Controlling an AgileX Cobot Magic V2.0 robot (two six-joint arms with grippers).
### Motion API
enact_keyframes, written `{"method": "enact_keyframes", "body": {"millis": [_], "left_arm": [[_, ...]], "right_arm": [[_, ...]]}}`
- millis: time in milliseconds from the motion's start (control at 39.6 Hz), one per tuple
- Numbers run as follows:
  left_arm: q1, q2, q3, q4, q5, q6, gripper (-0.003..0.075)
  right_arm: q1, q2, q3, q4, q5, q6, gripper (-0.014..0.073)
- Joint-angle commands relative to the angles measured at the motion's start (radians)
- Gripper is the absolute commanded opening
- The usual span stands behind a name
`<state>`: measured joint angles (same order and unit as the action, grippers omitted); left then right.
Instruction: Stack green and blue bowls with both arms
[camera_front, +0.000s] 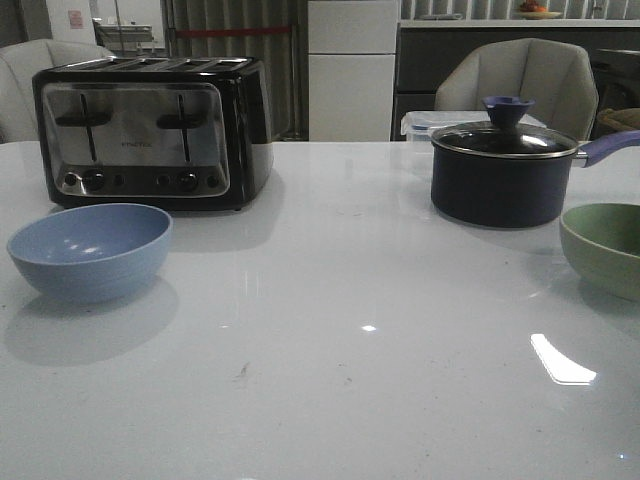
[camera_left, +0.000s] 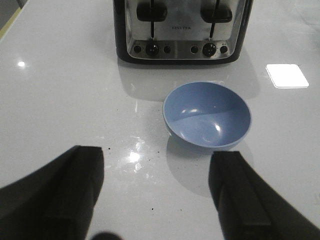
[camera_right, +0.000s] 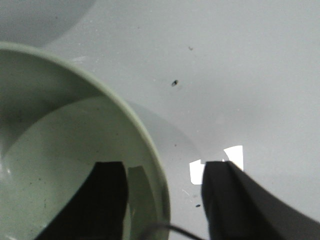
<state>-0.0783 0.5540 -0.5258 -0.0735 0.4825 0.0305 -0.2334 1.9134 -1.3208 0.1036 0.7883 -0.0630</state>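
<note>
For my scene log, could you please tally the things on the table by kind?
Bowls: 2, the blue bowl and the green bowl
Toasters: 1, the black toaster
Saucepans: 1, the dark lidded saucepan
Total: 4

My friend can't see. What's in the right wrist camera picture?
The right gripper is open around the rim of the green bowl, one finger inside the bowl and one outside, above the white table.
</note>
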Motion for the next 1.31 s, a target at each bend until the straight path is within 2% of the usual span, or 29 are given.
{"method": "enact_keyframes", "body": {"millis": [0, 126, 227, 505, 707, 1009, 1287], "left_arm": [[0.001, 0.008, -0.028, -0.005, -0.081, -0.004, 0.0508], [0.001, 0.008, -0.028, -0.005, -0.081, -0.004, 0.0508], [0.001, 0.008, -0.028, -0.005, -0.081, -0.004, 0.0508], [0.001, 0.008, -0.028, -0.005, -0.081, -0.004, 0.0508], [0.001, 0.008, -0.028, -0.005, -0.081, -0.004, 0.0508], [0.001, 0.008, -0.028, -0.005, -0.081, -0.004, 0.0508], [0.001, 0.008, -0.028, -0.005, -0.081, -0.004, 0.0508]], "right_arm": [[-0.004, -0.049, -0.033, 0.023, -0.026, -0.018, 0.0256], [-0.004, -0.049, -0.033, 0.025, -0.026, -0.018, 0.0147], [-0.004, -0.054, -0.033, 0.025, -0.028, -0.018, 0.0102], [0.048, -0.183, -0.033, 0.044, -0.007, -0.02, 0.009], [0.24, -0.281, -0.031, 0.055, 0.041, -0.036, 0.009], [0.574, -0.227, -0.008, 0.124, -0.025, -0.036, 0.009], [0.722, -0.091, -0.008, 0.15, -0.103, -0.036, 0.0091]]}}
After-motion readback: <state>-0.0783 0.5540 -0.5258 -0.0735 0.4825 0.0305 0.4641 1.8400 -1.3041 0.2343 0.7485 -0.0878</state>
